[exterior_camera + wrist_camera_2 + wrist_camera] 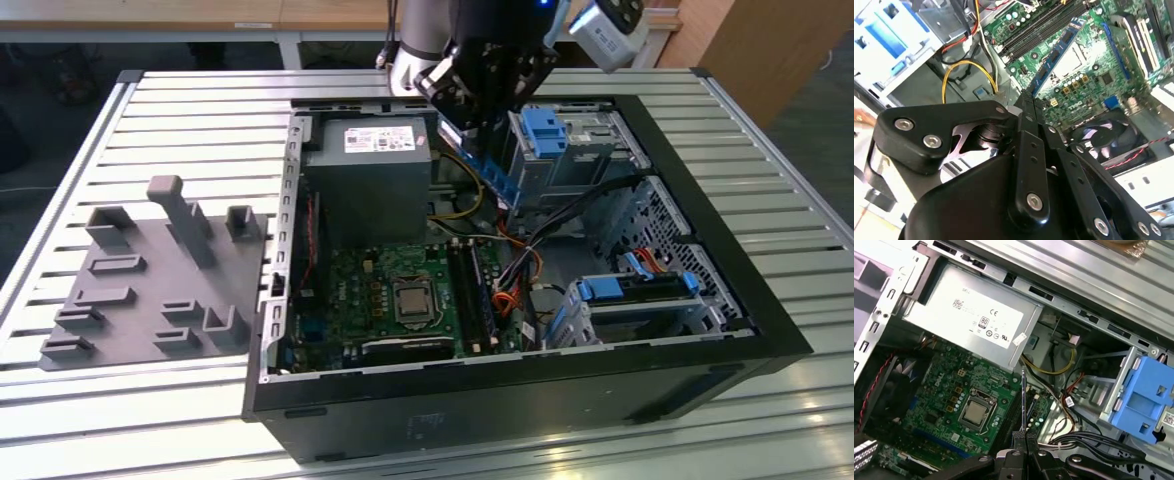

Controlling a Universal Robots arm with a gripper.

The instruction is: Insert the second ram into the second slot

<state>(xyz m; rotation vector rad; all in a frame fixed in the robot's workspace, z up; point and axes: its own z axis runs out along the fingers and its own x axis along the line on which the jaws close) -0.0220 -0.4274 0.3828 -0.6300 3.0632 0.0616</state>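
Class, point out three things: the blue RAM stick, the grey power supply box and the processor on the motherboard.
the second ram (pixel 1056 56): second wrist view, middle of its blue board.
power supply (pixel 949 315): first wrist view, its labelled silver face.
processor (pixel 975 413): first wrist view, centre of its metal lid.

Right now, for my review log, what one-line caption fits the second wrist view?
Pincer shut on the second ram, held above the motherboard, not yet seated.

Pincer (pixel 1027 97) downward, fingers (pixel 1030 130) pinched nearly together
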